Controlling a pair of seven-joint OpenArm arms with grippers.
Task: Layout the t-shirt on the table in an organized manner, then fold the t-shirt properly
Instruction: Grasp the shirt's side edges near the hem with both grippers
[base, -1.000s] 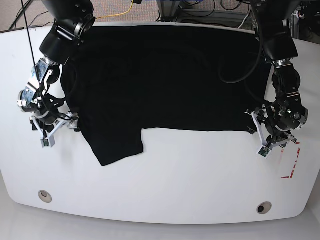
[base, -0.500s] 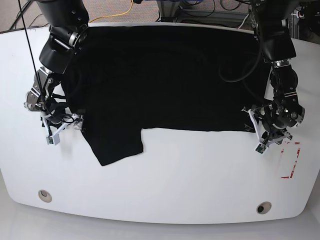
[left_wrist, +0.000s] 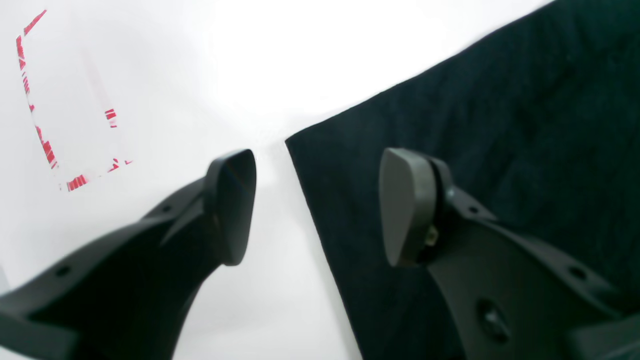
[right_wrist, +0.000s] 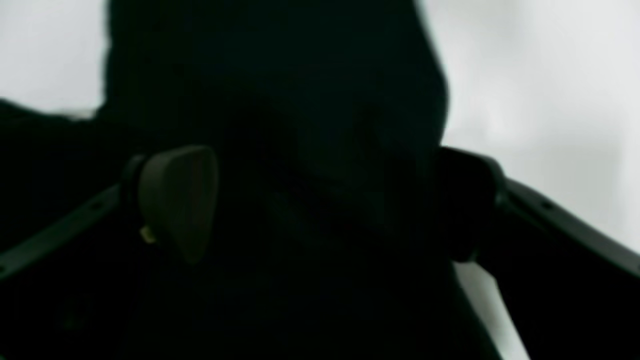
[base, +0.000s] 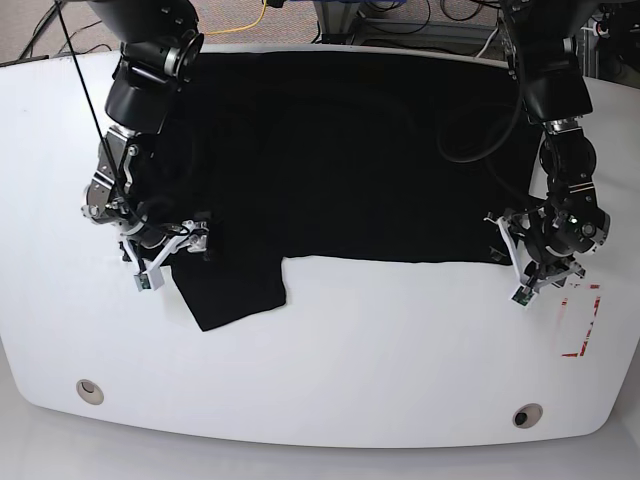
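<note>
Nearest, bare white table (base: 330, 360). Beyond it the black t-shirt (base: 340, 150) lies spread flat, one sleeve trailing forward. The left gripper (left_wrist: 317, 205) stands spread, straddling the shirt's corner; the right gripper (right_wrist: 320, 205) is spread wide over the sleeve cloth. Folding seems about to begin: each must close on its edge.

Both arms reach down, left gripper (left_wrist: 315, 205) and right gripper (right_wrist: 320, 205) jaws spread wide.

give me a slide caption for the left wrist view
Open left gripper straddling the corner of the black t-shirt on the white table.
</note>
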